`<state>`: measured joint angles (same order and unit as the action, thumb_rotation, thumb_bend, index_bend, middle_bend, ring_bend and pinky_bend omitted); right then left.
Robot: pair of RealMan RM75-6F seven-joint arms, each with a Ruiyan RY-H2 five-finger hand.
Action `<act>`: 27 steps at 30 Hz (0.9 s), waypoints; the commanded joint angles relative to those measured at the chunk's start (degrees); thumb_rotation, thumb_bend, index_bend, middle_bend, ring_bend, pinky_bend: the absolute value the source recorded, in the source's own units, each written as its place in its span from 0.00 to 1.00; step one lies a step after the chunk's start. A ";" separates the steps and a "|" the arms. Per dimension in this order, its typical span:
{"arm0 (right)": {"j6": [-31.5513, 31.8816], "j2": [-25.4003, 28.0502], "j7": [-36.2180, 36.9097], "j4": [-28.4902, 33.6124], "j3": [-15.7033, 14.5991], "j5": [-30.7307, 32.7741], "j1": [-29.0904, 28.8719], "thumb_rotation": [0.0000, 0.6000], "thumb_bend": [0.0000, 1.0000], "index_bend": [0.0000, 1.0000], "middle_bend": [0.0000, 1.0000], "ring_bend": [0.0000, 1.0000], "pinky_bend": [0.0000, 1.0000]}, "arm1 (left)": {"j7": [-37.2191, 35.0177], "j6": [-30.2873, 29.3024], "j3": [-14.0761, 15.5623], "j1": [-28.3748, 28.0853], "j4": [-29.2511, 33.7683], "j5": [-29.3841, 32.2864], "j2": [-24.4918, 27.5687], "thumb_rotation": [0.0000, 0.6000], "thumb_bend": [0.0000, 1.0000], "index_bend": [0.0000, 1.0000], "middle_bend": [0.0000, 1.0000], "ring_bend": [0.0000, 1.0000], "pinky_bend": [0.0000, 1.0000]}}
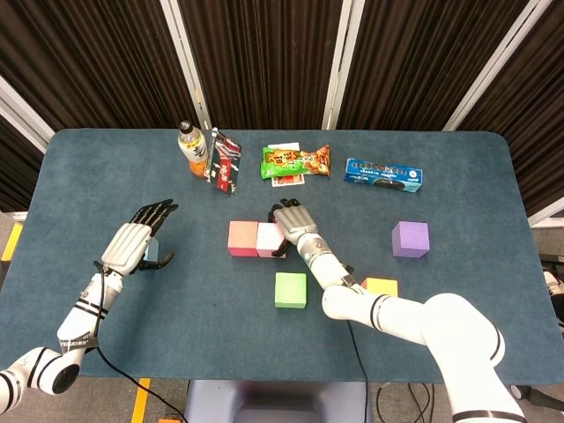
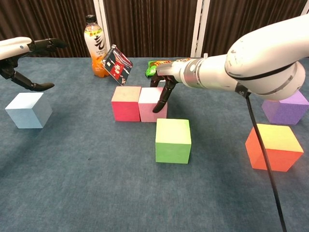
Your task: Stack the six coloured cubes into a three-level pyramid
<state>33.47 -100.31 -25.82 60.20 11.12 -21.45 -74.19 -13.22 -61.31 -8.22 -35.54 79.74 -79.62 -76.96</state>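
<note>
**Base row under way**

While its fingers press the far-right side of the pale pink cube (image 2: pixel 151 103), the right hand (image 2: pixel 163 79) holds it with the thumb in front; the red cube (image 2: pixel 125 103) touches it opposite. The left hand (image 1: pixel 134 240) hovers spread above the blue cube (image 2: pixel 27 109). Next, probably, the green cube (image 2: pixel 173 140) joins the row.

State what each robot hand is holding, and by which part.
The pink cube is held. The right hand grips it between its thumb in front and its fingers behind; the left hand hangs open above the blue cube.
</note>
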 commanded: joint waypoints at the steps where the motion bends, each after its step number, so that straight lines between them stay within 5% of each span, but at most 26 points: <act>1: -0.19 -0.21 0.17 -0.30 0.10 0.05 -0.16 1.00 0.26 0.48 0.26 0.11 0.16 | -0.24 0.16 0.05 -0.01 -0.27 -0.07 -0.06 1.00 0.34 0.00 0.00 0.00 0.08; 6: -0.56 -0.69 0.15 -1.02 -0.14 0.18 -0.39 1.00 0.26 0.43 0.26 0.11 0.16 | -0.70 0.42 0.05 -0.09 -0.81 -0.15 -0.28 1.00 0.34 0.00 0.00 0.00 0.08; 17: -0.43 1.14 0.55 1.91 -1.09 -0.07 0.23 1.00 0.26 0.09 0.21 0.08 0.13 | -0.88 0.29 0.27 0.05 -0.94 -0.63 -0.34 1.00 0.34 0.00 0.00 0.00 0.08; 27: 12.86 19.37 4.70 22.85 -3.17 -7.79 11.34 1.00 0.26 0.08 0.19 0.06 0.13 | -0.32 -1.01 0.14 0.54 0.68 -1.27 0.83 1.00 0.34 0.00 0.00 0.00 0.08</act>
<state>41.16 -87.75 -23.15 76.08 9.12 -26.04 -67.74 -13.63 -62.21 -8.03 -35.04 80.26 -80.85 -76.22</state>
